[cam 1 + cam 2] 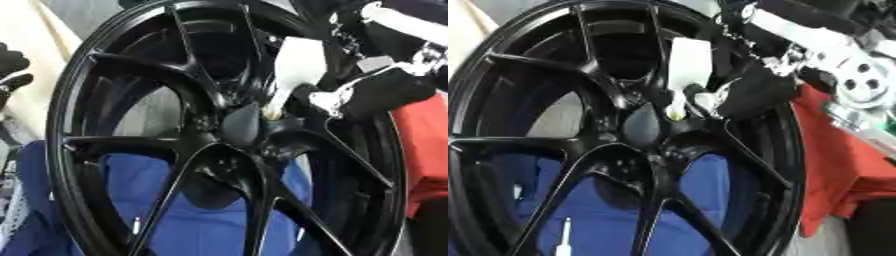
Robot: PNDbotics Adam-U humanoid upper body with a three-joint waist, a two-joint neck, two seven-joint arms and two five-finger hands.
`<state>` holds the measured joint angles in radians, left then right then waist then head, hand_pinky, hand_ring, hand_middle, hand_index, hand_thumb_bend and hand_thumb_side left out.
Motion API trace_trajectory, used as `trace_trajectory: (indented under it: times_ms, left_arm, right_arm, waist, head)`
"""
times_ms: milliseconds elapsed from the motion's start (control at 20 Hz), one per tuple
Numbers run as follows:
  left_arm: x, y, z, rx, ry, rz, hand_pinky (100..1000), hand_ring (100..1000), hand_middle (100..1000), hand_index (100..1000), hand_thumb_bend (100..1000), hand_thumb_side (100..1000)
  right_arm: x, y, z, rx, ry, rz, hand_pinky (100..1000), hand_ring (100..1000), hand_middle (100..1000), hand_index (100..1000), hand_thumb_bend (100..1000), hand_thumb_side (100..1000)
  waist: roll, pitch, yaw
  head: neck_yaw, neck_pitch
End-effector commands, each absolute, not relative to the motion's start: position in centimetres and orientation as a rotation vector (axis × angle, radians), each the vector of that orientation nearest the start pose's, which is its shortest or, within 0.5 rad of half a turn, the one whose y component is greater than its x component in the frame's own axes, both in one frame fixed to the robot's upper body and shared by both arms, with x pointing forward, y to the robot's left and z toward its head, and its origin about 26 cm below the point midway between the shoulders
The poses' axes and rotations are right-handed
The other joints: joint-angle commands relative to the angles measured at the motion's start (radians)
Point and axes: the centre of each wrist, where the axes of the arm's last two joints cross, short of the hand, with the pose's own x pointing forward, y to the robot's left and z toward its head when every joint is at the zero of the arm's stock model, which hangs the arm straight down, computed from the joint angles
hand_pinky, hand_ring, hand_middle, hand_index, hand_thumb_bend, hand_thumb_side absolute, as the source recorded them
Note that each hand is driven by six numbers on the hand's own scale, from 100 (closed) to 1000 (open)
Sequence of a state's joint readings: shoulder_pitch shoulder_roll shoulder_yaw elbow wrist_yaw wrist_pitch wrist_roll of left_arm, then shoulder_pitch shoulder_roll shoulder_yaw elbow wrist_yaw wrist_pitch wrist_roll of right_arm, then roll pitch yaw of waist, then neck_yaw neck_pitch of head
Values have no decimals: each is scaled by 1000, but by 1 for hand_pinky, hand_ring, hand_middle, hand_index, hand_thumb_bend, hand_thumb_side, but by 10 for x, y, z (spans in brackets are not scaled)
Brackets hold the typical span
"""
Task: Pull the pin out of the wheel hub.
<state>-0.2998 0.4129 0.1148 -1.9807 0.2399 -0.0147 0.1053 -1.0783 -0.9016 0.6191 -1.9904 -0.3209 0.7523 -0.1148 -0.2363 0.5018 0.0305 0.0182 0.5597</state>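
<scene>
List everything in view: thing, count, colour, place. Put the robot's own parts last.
wheel: one, glossy black with spokes, lying nearly flat, filling most of both views.
hub: one, black, at the wheel's centre where the spokes meet.
pin: one, white with a narrower tip at the hub, just above the hub's centre.
blue cloth: one, blue, behind the lower spokes.
red cloth: one, red, right of the wheel.
small white object: one, white, slim, low between the spokes; cannot identify.
right hand: one, black with silver parts, reaching from upper right, fingers at the pin.
left hand: one, black, at the left edge, idle.
</scene>
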Motion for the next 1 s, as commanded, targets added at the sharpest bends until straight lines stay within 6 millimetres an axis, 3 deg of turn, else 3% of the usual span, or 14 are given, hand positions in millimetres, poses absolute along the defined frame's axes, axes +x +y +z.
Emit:
trace_trajectory:
  times_ms: [50,650,800,1000]
  left_arm:
    - [296,301,221,120,-2323,-123,826,803,692,780,100,721]
    - [295,303,217,111,-2300,-110,827,804,692,780,100,707]
    - [295,304,219,113,-2307,-109,826,804,693,781,100,701]
    - [294,307,219,130,-2314,-99,826,805,693,781,100,700]
  right_arm:
    - [280,-165,363,-511,-1884,1031,549,684,309,410,147,100]
    - [282,-182,368,-567,-1953,929,520,668,296,397,140,100]
    - [287,-205,363,-634,-1962,810,484,658,290,394,100,100]
    - [291,-251,351,-773,-2001,456,425,642,283,392,100,100]
  waist:
    - [10,-45,-3]
    - [10,-109,-20]
    - [10,-117,-22]
    - [15,-117,-28]
  head:
    - [1,-6]
    - [9,9]
    - [11,12]
    - [16,21]
